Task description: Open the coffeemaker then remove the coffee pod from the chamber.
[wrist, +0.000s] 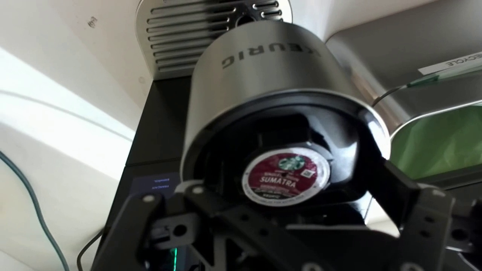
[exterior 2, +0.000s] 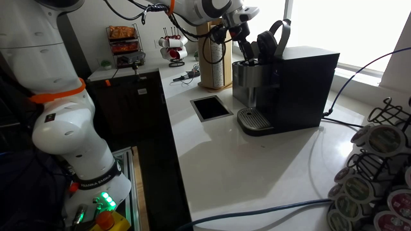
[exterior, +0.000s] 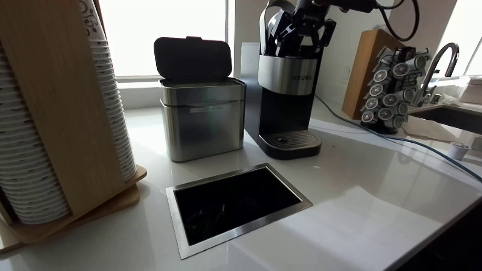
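Note:
The coffeemaker (exterior: 288, 75) stands on the counter with its lid handle (exterior: 263, 32) raised, as in the other outside angle (exterior 2: 284, 37). In the wrist view, a coffee pod (wrist: 286, 177) with a maroon "SUMATRA" top and white rim sits in the open chamber (wrist: 339, 150). My gripper (exterior: 301, 47) reaches down into the chamber mouth; it also shows in an exterior view (exterior 2: 251, 61). In the wrist view my gripper (wrist: 292, 154) is open, with a finger to the right of the pod, apart from it. The left fingertip is lost in the dark chamber.
A steel K-cup recycle bin (exterior: 205, 128) with its lid up stands beside the coffeemaker. A steel-framed opening (exterior: 241, 233) is set in the counter. A wooden cup holder (exterior: 64, 94), a pod rack (exterior: 391, 90) and a blue cable (exterior: 425, 145) are nearby.

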`<state>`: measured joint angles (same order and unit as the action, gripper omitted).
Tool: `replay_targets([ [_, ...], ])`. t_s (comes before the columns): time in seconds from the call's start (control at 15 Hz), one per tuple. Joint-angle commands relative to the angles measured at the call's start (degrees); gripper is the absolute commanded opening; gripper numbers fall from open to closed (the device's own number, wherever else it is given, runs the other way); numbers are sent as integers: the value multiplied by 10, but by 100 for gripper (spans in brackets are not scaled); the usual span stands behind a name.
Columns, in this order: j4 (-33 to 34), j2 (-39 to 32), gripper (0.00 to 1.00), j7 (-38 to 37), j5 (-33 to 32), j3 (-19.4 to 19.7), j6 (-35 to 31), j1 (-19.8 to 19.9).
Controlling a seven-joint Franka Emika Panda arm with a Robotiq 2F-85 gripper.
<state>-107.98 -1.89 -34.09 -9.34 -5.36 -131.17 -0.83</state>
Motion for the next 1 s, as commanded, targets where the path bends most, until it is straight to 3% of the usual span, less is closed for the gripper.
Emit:
replay_targets([
  [0.0, 19, -8, 90, 0, -6, 10, 17, -12],
  [0.2, 25, -5, 86, 2, -10, 12, 18, -14],
  [0.4, 30, -5, 71, 3, -18, 12, 19, -15],
  [0.93, 29, -7, 83, 12, -23, 11, 22, -23],
])
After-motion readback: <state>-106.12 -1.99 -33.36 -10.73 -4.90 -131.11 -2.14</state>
